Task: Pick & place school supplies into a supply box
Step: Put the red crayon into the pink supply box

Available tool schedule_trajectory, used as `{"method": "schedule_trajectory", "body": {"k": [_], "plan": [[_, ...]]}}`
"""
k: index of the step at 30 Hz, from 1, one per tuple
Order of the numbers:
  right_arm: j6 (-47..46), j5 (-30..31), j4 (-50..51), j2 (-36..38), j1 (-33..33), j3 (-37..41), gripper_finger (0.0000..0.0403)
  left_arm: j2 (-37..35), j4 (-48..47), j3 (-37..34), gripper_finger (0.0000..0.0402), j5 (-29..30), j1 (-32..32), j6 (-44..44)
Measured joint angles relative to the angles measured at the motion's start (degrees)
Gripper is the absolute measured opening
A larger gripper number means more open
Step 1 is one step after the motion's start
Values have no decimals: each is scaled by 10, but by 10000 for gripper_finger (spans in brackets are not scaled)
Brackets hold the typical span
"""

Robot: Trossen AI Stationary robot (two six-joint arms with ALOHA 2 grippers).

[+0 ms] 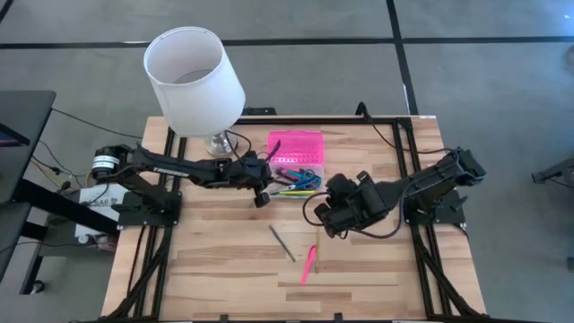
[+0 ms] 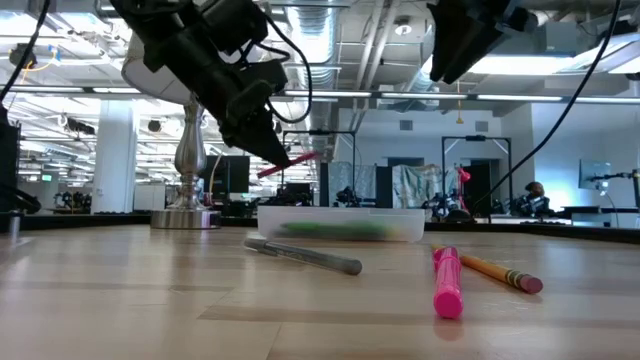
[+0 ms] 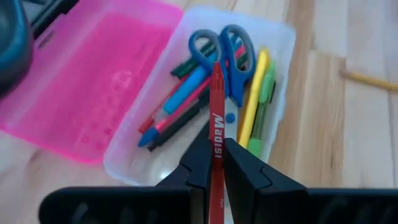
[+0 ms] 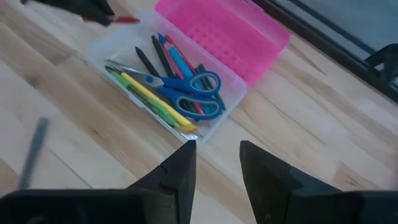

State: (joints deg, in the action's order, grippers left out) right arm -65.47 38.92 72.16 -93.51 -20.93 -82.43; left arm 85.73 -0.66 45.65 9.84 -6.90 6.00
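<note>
A red pen (image 3: pixel 216 130) is clamped in the left hand (image 3: pixel 214 163), above the open supply box (image 3: pixel 186 99). The right hand (image 4: pixel 217 162) is held apart, near the box.

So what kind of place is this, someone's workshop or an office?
Probably a robotics lab in a big open office: two robot arms are bolted to a wooden table, exposed ceiling ducts run overhead, and equipment racks stand behind.

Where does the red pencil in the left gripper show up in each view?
High: partly visible at the left gripper.
Low: red pencil juts from that gripper, above the supply box.
Left wrist: centre, upright between the fingers.
Right wrist: tip beside the box.
Shared landmark: the box.
</note>
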Motion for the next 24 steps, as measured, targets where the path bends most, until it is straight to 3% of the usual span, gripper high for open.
{"method": "schedule_trajectory", "body": {"k": [8,17,24], "plan": [[-1,-2,-44,0,9,0,118,73,96,1,22,-50,-13,-18],[-15,-15,-55,0,8,0,118,140,91,53,22,-51,-28,-40],[-35,-16,-54,0,1,0,118,142,85,79,32,-71,-37,-76]]}}
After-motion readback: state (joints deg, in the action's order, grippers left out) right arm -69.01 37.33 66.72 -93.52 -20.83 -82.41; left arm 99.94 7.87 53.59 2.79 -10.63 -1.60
